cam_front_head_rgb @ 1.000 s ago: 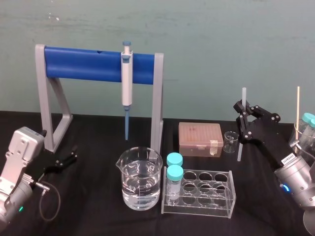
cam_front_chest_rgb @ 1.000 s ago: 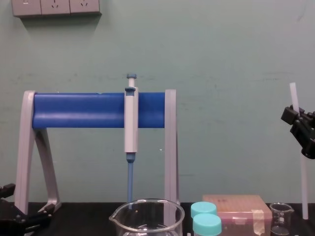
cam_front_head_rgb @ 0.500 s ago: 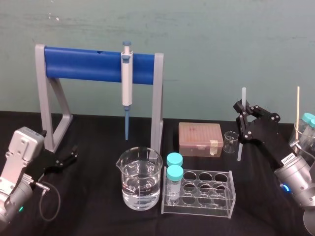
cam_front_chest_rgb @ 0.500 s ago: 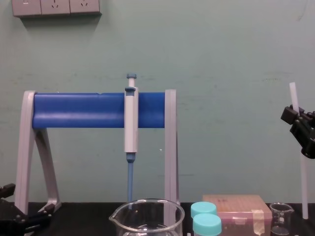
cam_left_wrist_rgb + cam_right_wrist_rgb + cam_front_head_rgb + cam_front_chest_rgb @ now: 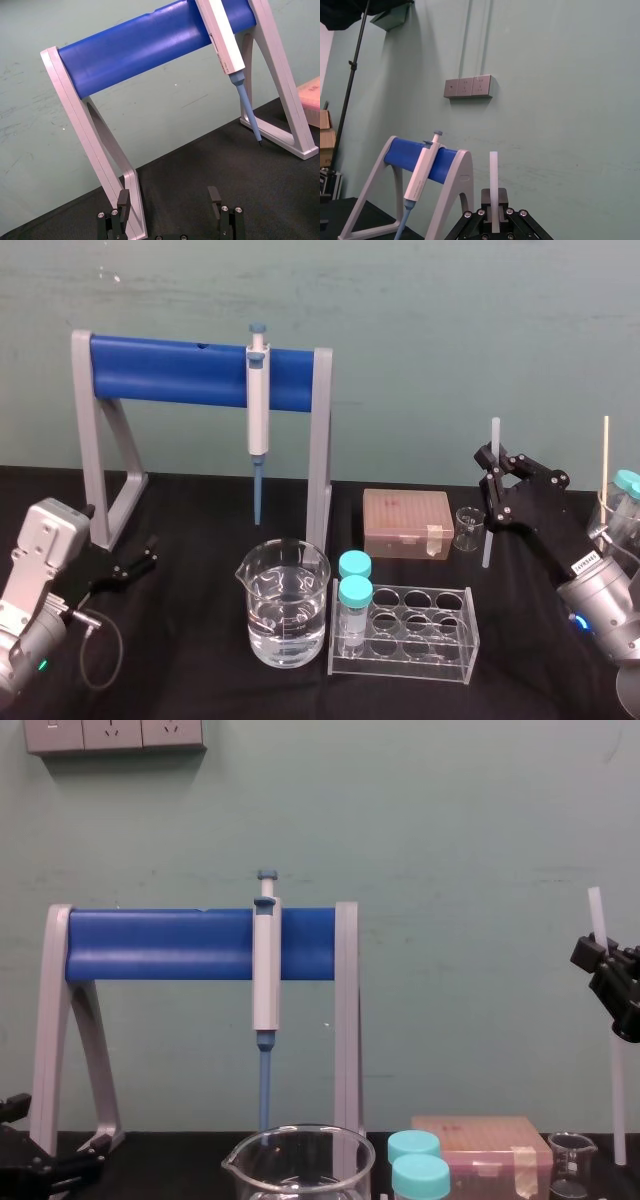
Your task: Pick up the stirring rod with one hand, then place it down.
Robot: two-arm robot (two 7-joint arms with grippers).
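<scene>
Stirring rod (image 5: pixel 494 436) stands upright, pinched between the fingers of the right gripper (image 5: pixel 491 485) toward the right side of the bench (image 5: pixel 200 525). Its lower end is just beside the small beaker (image 5: pixel 467 528). The left gripper (image 5: pixel 138 564) sits low near the stand's (image 5: pixel 322 440) left leg, fingers spread.

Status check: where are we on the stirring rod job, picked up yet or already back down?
Done: the pick-up. The right gripper is shut on the stirring rod, holding it upright beside the small beaker, lower end apparently clear of the table. In hand: the rod, held aloft. Left: setting it down and letting go. The left gripper sits open and idle by the pipette stand.
</scene>
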